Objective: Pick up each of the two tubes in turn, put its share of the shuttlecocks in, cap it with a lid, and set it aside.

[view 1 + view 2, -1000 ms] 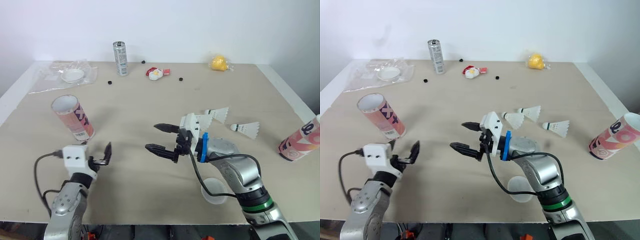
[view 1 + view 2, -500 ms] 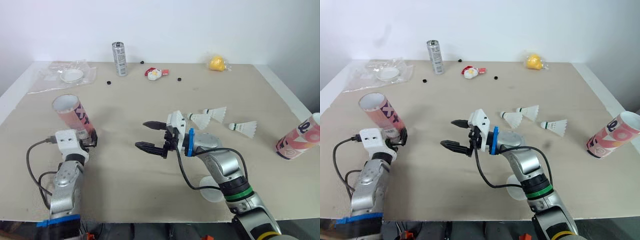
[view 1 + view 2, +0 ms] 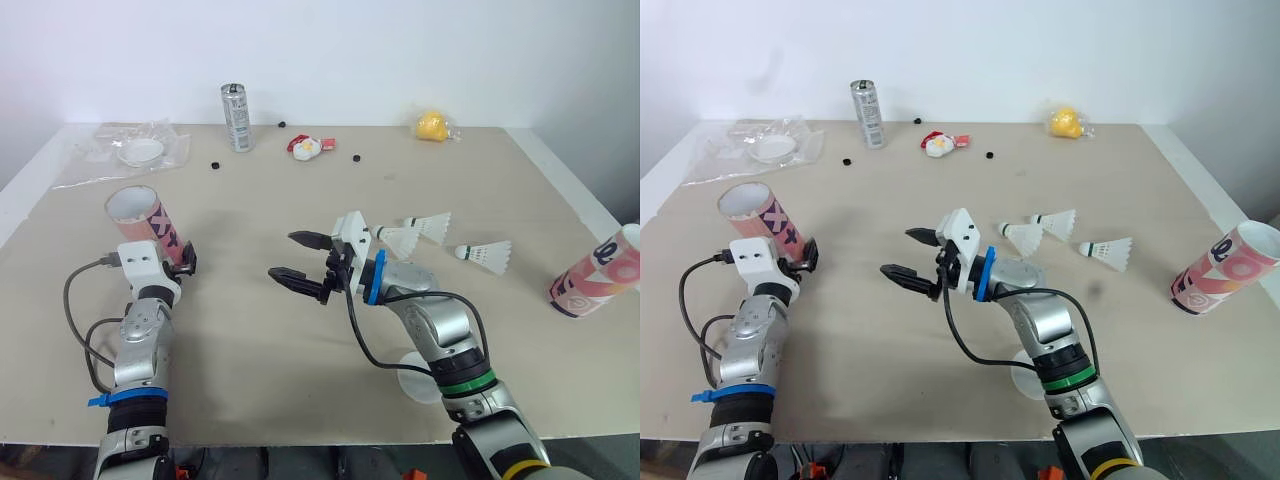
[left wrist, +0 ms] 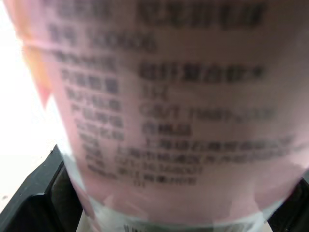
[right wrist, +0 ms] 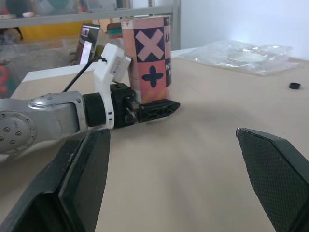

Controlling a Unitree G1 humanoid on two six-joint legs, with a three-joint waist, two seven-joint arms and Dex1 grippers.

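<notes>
Pink shuttlecock tube (image 3: 147,231) stands open-topped at the left of the table (image 3: 260,390), its base within my left gripper (image 3: 175,262) (clamped or not, I cannot tell). My right gripper (image 3: 282,255) hovers mid-table, jaws spread wide, empty.

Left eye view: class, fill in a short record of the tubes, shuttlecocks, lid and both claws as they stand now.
left tube: upright, top open
left claw: at the left tube's base
right claw: open, empty, above the table
shuttlecocks: three, lying loose
right tube: uncapped, at the right edge
lid: lying beside the right arm
</notes>
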